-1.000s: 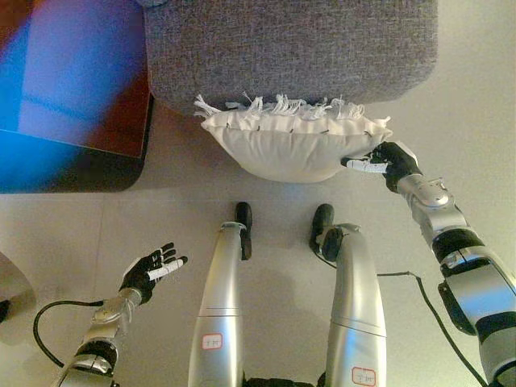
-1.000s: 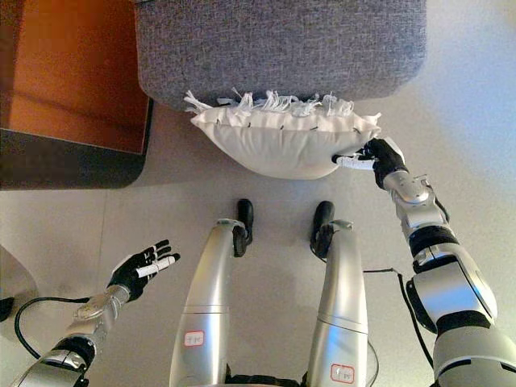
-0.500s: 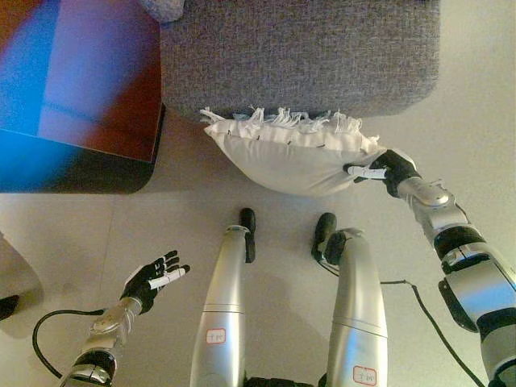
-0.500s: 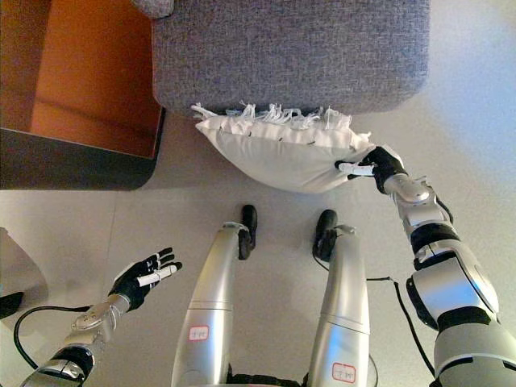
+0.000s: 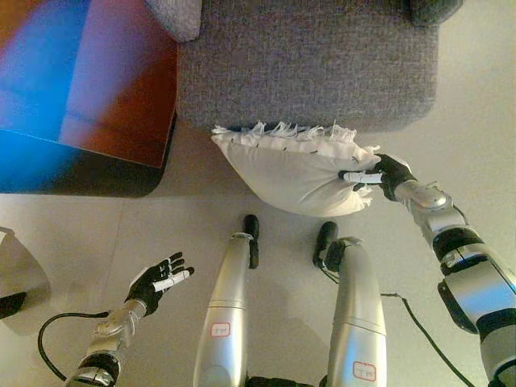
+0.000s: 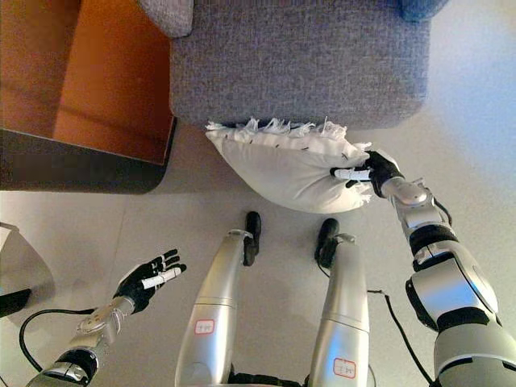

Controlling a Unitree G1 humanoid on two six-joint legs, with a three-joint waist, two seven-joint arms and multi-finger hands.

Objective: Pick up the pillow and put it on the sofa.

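One right hand (image 5: 385, 174) has lifted the pillow (image 5: 294, 167) slightly toward the sofa (image 5: 306, 60).

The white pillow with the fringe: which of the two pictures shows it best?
The right eye view shows the pillow best, lying nearer the middle, with its fringe against the grey sofa and the right hand gripping its right end. The left eye view shows the same pillow, whole too, only shifted slightly to the right.
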